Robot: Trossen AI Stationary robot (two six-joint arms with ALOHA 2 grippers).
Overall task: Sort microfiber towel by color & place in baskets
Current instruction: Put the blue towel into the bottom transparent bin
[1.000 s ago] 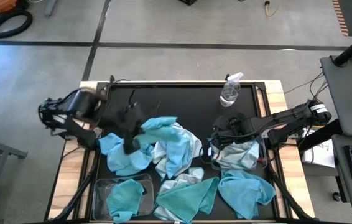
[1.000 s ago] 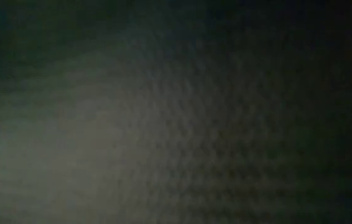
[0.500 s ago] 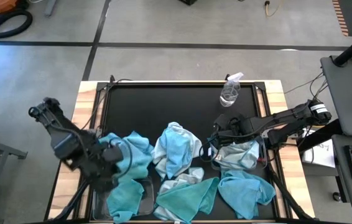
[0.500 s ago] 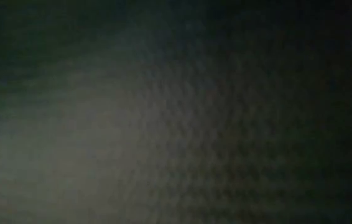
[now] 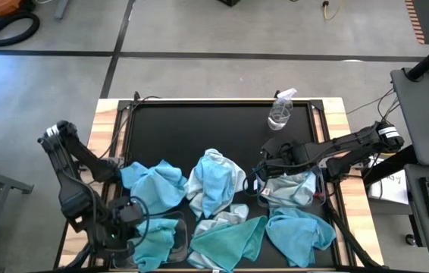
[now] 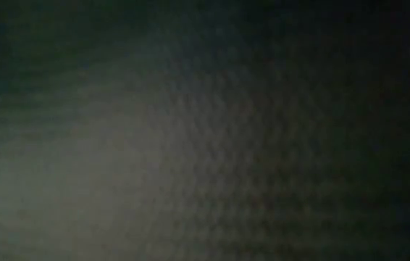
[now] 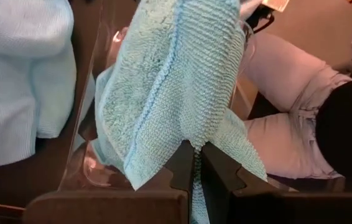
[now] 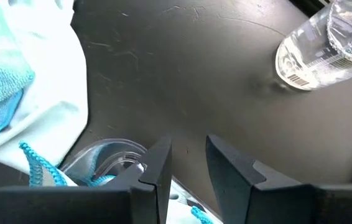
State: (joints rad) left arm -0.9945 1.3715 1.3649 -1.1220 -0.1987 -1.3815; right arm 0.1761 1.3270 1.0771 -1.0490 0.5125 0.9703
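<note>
We hold a teal towel (image 7: 176,87) pinched in our left gripper (image 7: 196,163) over the left basket (image 5: 127,231), our right gripper (image 8: 187,158) idles with fingers narrowly parted beside the right basket (image 8: 111,158), and most towels remain unsorted between them

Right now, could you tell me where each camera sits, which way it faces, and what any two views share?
High: overhead, looking straight down; both arms, left gripper over the left basket.
Low: table height; only dark blur.
Left wrist: on the left arm, fingers shut on a teal towel above that basket; a person's leg beyond.
Right wrist: on the right arm, right gripper open over the mat, facing the spray bottle.
Shared: high and right wrist both show the bottle.
</note>
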